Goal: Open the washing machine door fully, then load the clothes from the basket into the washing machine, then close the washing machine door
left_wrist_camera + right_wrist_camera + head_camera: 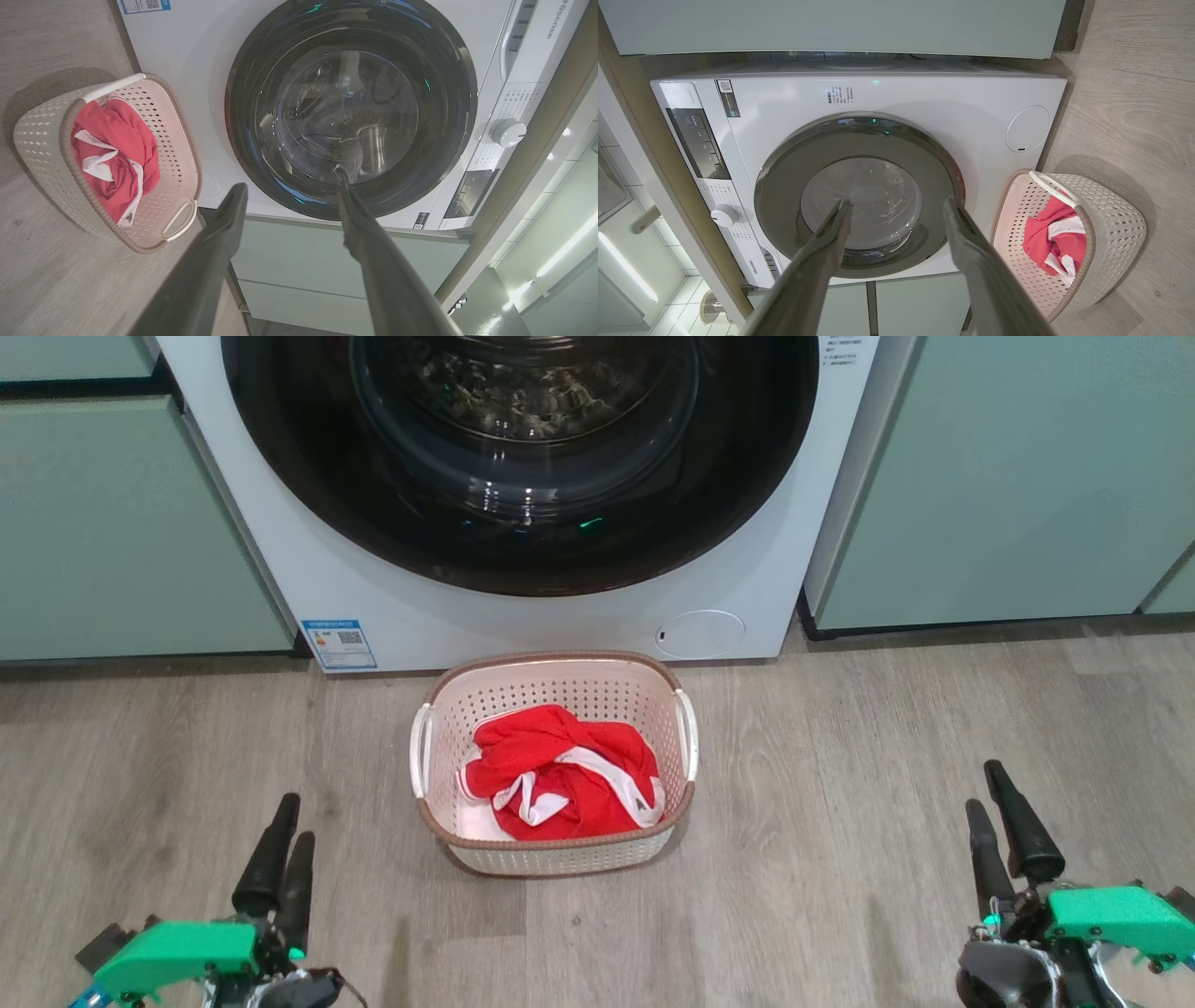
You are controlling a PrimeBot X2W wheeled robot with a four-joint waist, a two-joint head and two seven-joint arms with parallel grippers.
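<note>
Found the washing machine (392, 607) set between pale green cabinets (112, 523), with a narrow dark gap at the foot of each side edge. Found the washing machine door (523, 457) shut, its black rim flush on the white front. Found the basket (560, 859) on the wooden floor (840, 821) directly before the machine, below the door, its far rim just beside the bottom edge of the front. Saw the clothes (560, 775) bundled inside the basket, red with white bands, heaped towards the near wall. Noted open floor on both sides of the basket, and between it and both tools.

Found the left tool (296, 821) low at the left, well apart from the basket, fingers spread wide in its wrist view and holding nothing. Found the right tool (984, 787) low at the right, likewise well apart, fingers wide and empty.

Read "Hisense" (558, 18) on the top panel of the machine. Noted a blue-edged energy sticker (339, 643) with a QR code at the lower left corner of the front; could not read its print. Noted a round filter cap (700, 634) at the lower right corner. Noted a dark label strip (727, 97) carrying a QR code beside the control panel, and small print to the right of the door, both too small to read. Saw a white dial (508, 132) beside the display.
</note>
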